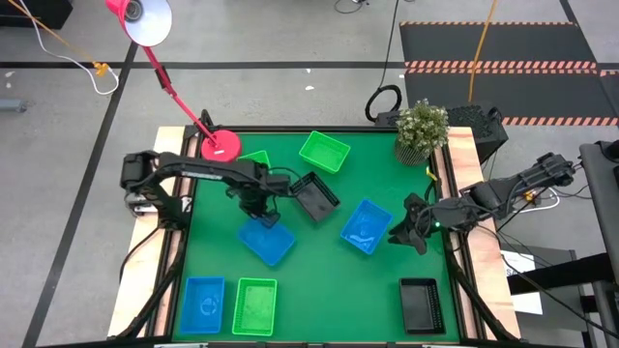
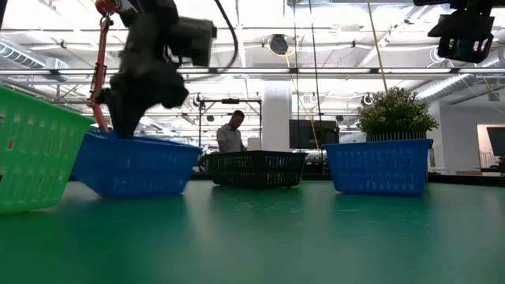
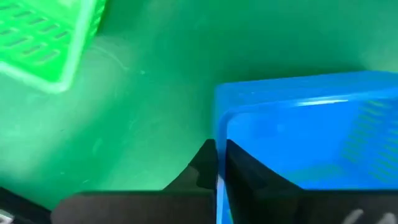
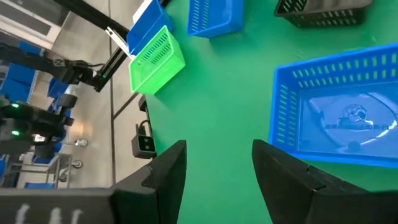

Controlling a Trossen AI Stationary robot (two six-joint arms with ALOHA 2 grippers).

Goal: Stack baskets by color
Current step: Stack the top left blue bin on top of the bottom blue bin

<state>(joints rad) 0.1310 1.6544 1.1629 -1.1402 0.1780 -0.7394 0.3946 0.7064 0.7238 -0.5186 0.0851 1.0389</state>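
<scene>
My left gripper [image 1: 261,215] points down at the far end of a blue basket [image 1: 267,242] in the table's middle left and is shut on its wall. A black basket [image 1: 315,196] lies just right of it, and a second blue basket [image 1: 366,227] farther right. My right gripper [image 1: 404,232] hangs open above the table beside that second blue basket [image 4: 336,112], touching nothing. A green basket [image 1: 324,151] sits at the far middle. A blue basket [image 1: 204,304], a green one [image 1: 254,305] and a black one [image 1: 422,303] stand along the near edge. My left gripper pinches the blue basket's end wall at its rim [image 3: 219,134], one finger [image 3: 255,177] inside the basket and the other [image 3: 198,171] outside. The fingers come from above, pointing down. In the low view the basket [image 2: 134,162] sits low at the table under the gripper.
A pink lamp base [image 1: 221,145] with its slanting stem stands at the far left, with a further green basket [image 1: 257,157] partly hidden beside it. A potted plant [image 1: 422,130] stands at the far right corner. Bare green mat lies in the near middle [image 1: 329,300].
</scene>
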